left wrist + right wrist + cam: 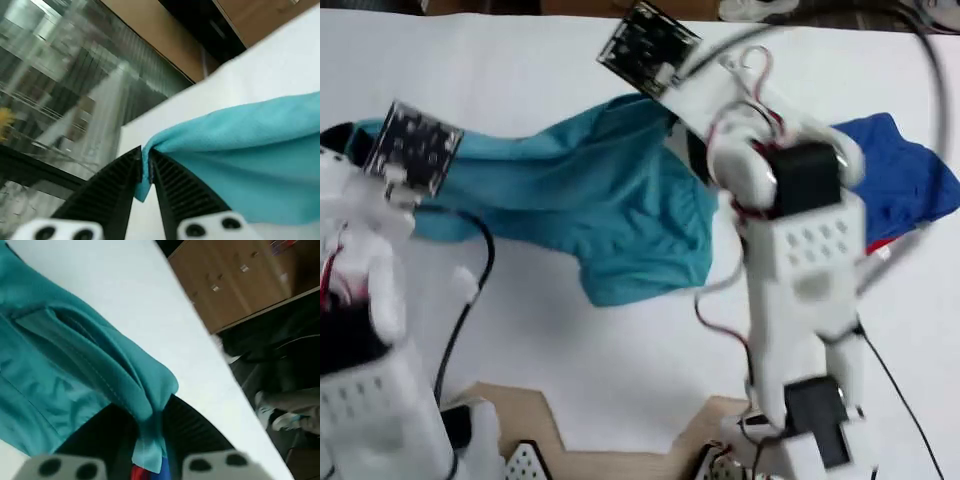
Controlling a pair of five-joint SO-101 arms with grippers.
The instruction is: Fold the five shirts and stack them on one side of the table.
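Teal fabric spans the middle of the white tabletop (570, 350): the teal shirt (610, 200) lies crumpled and stretched sideways between the two arms, its bulk bunched in the centre and one narrower end drawn out toward the left arm (370, 330). In the left wrist view the left tool (146, 170) is closed tight on an edge of the teal shirt (250, 160), its ribbed black fingers (112, 185) nearly touching, with a small tab of cloth poking out between them and the rest of the garment spreading away over the tabletop near its far corner. The right arm (800, 240) reaches over the shirt's other side. In its wrist view the right tool (150, 440) is likewise clamped on a gathered fold of the teal shirt (65, 365), the cloth pulled up into a peak where it is pinched. A scrap of red and blue shows just below that pinch; it belongs to the blue shirt. A blue shirt (905, 175) lies in a heap at the right side of the tabletop, partly behind the right arm, close to the teal one though I cannot tell whether they touch. A black cable (470, 290) trails over the tabletop beside the left arm, and a wooden board (520, 410) sits at the near edge between the arm bases.
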